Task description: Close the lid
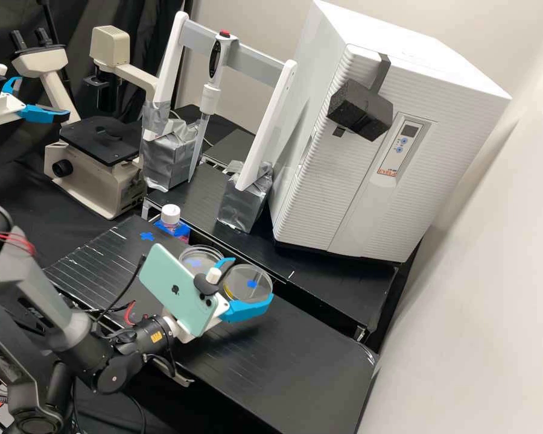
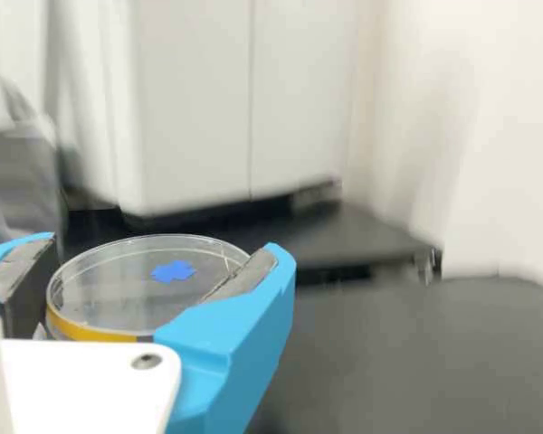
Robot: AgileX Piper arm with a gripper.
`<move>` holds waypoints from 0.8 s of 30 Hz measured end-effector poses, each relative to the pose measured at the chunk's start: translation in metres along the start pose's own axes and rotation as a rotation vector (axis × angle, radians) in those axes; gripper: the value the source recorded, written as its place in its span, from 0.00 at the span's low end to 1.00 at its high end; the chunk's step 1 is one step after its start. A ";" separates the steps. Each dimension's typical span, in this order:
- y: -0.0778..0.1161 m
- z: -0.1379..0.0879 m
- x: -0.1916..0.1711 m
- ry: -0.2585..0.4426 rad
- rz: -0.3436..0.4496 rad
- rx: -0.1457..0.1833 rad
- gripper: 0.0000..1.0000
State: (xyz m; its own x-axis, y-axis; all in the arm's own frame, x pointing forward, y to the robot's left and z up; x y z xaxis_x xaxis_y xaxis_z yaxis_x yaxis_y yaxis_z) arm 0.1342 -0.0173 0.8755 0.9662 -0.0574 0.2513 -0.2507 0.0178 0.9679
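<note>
The claw (image 1: pixel 253 278) is narrowed around a clear dish (image 2: pixel 118 300) lid in front of the white cabinet (image 1: pixel 356 175), over the desk (image 1: pixel 308 374), whose rounded corner lies below the cabinet. The high view shows a capped bottle (image 1: pixel 170 214) left of the cabinet; the wrist view, grey pads (image 2: pixel 244 277) against the lid.

Wrist cam: cabinet (image 2: pixel 195 104) blurry & cut off, dish base (image 2: pixel 92 334) prob. part-hidden.
</note>
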 end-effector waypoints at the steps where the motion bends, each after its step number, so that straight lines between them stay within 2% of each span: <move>1: 0.002 -0.005 -0.002 0.026 0.014 -0.005 0.00; 3: 0.003 -0.016 -0.005 0.077 0.021 -0.009 0.00; 6: -0.001 -0.026 -0.008 0.137 -0.013 -0.018 0.00; 11: -0.016 -0.035 -0.009 0.214 -0.158 -0.059 0.00; 14: -0.022 -0.035 -0.008 0.227 -0.213 -0.059 0.00; 19: -0.028 -0.030 -0.005 0.215 -0.265 -0.039 0.00; 24: -0.034 -0.023 -0.001 0.200 -0.309 -0.060 0.00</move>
State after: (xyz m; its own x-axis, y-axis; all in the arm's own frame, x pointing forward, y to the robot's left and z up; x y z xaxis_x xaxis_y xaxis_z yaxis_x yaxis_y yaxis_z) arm 0.1427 0.0056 0.8423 0.9899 0.1265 -0.0638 0.0528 0.0886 0.9947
